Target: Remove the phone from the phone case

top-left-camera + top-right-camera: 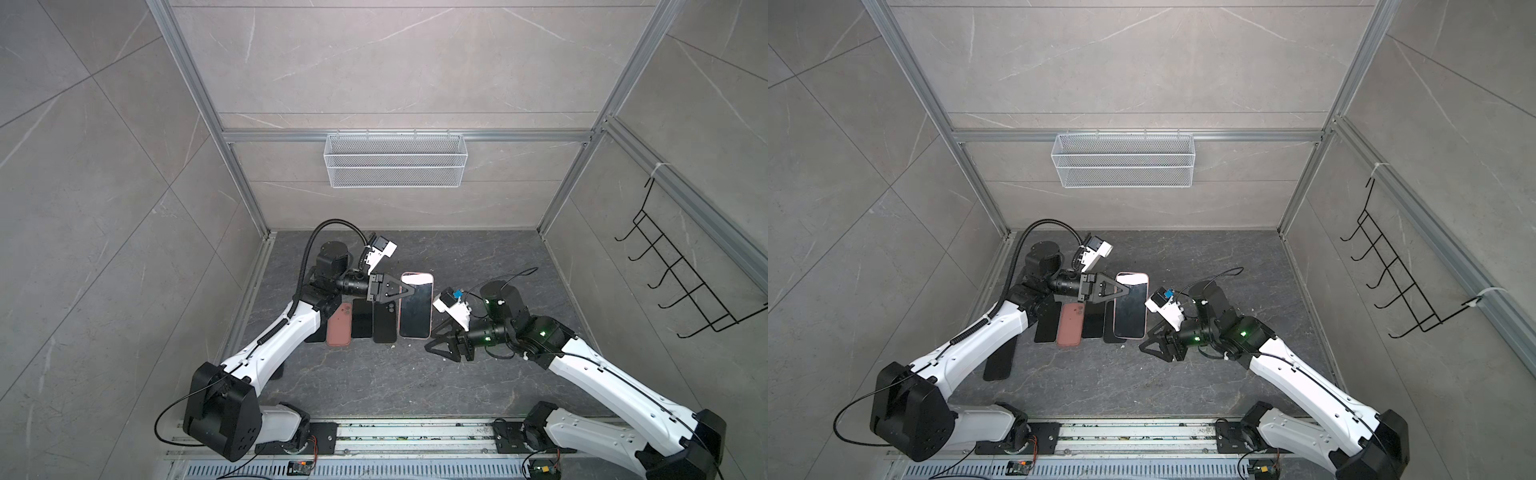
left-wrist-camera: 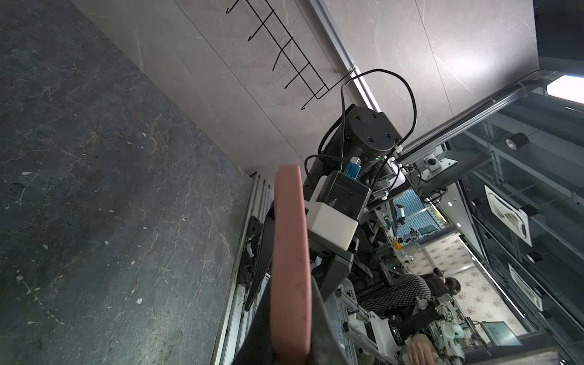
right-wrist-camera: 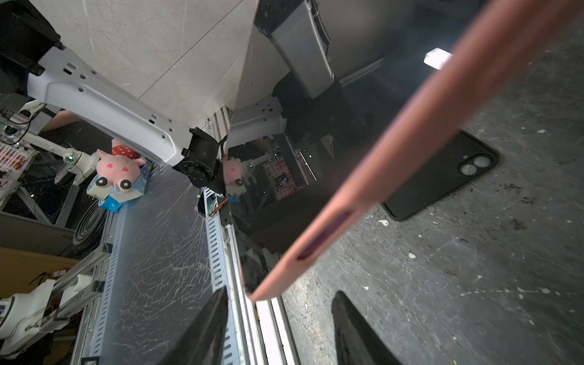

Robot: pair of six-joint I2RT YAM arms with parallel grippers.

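The phone (image 1: 415,309) (image 1: 1131,311) lies screen up inside its pink phone case (image 1: 417,274) (image 1: 1132,274), right of a row of other handsets in both top views. My left gripper (image 1: 409,291) (image 1: 1124,291) is shut on the case's far left edge. In the left wrist view the case's pink side (image 2: 290,268) runs out from between the jaws of that gripper (image 2: 290,350). My right gripper (image 1: 432,341) (image 1: 1147,345) is open by the case's near right corner. In the right wrist view that corner (image 3: 260,294) sits just ahead of the spread fingers (image 3: 205,331) of that gripper (image 3: 281,328), with nothing between them.
On the floor left of the held phone lie a black case (image 1: 384,322) (image 3: 442,177), a black phone (image 1: 361,318) and a pink case (image 1: 338,324). Another black slab (image 1: 998,361) lies under my left arm. A white mesh basket (image 1: 395,160) and a black hook rack (image 1: 685,282) hang on the walls.
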